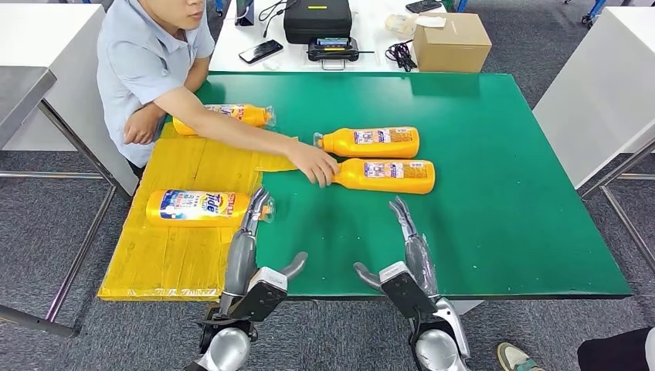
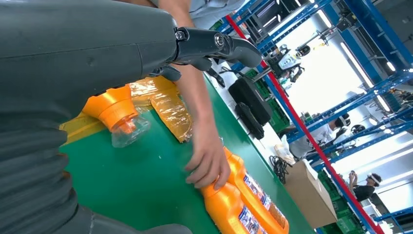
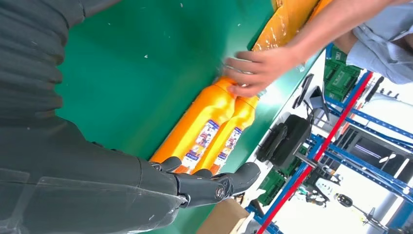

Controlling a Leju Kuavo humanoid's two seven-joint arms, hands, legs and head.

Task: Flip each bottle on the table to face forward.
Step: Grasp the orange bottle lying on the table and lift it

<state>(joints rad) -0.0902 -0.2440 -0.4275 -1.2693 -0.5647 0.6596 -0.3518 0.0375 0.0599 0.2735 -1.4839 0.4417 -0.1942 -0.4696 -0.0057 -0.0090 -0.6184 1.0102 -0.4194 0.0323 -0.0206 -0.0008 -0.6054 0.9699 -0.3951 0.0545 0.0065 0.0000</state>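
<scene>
A green rectangular table [image 1: 494,232] holds four orange plastic detergent bottles lying on their sides. The front-label bottle [image 1: 198,208], showing its colourful brand face, lies on the yellow taped sheet [image 1: 178,263] at the table's left edge, its clear cap just beside the left hand [image 1: 255,212]. The left hand rests over the table's near edge with fingers straight and released, holding nothing. The right hand [image 1: 405,224] lies further along the same near edge, fingers also extended and released, empty. Near the table's middle, two back-label bottles lie side by side: the far one [image 1: 371,142] and the near one [image 1: 384,175], whose cap end a person's hand [image 1: 313,164] touches. A fourth bottle [image 1: 224,116] lies at the table's far left edge, behind the person's forearm. Beyond the table's far edge sit a brown cardboard box [image 1: 452,42] and a black case [image 1: 317,19]
</scene>
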